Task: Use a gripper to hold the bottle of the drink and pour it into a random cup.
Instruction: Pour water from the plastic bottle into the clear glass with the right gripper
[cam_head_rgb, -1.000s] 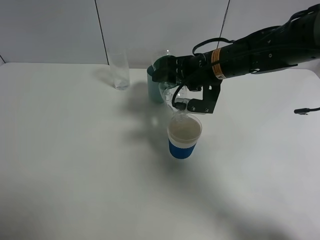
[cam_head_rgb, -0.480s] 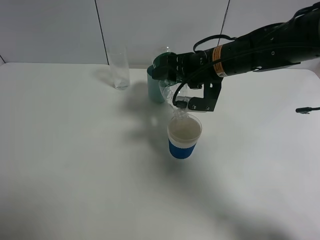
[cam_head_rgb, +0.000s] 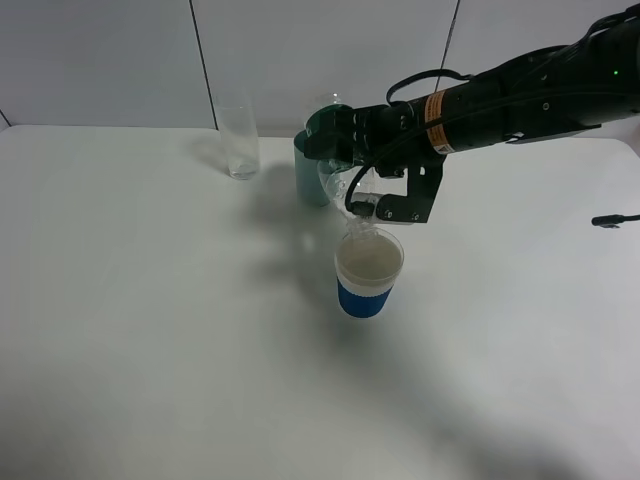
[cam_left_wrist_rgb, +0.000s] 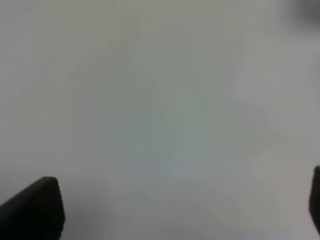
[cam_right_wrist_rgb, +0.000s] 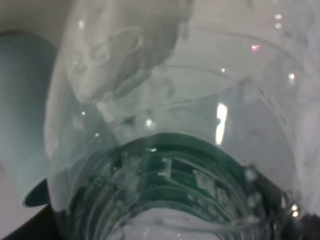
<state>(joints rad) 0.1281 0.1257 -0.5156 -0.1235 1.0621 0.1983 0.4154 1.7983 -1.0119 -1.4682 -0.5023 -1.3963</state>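
Bottle of the drink (cam_head_rgb: 350, 195) is tilting neck-down just above the cup (cam_head_rgb: 368, 275), the right gripper (cam_head_rgb: 328, 140) clamping its green-labelled body; the left gripper (cam_left_wrist_rgb: 175, 205) is hovering over the surface (cam_head_rgb: 150, 320), fingers (cam_left_wrist_rgb: 35, 207) spread wide.

Soft, even overhead light in our high view; the white table (cam_head_rgb: 150, 330) shows fuzzy grey shadows below the arm (cam_head_rgb: 520, 100). Our left wrist view is just defocused grey mush. Right wrist: bottle (cam_right_wrist_rgb: 175, 150) too close, blurry, few tiny glints.
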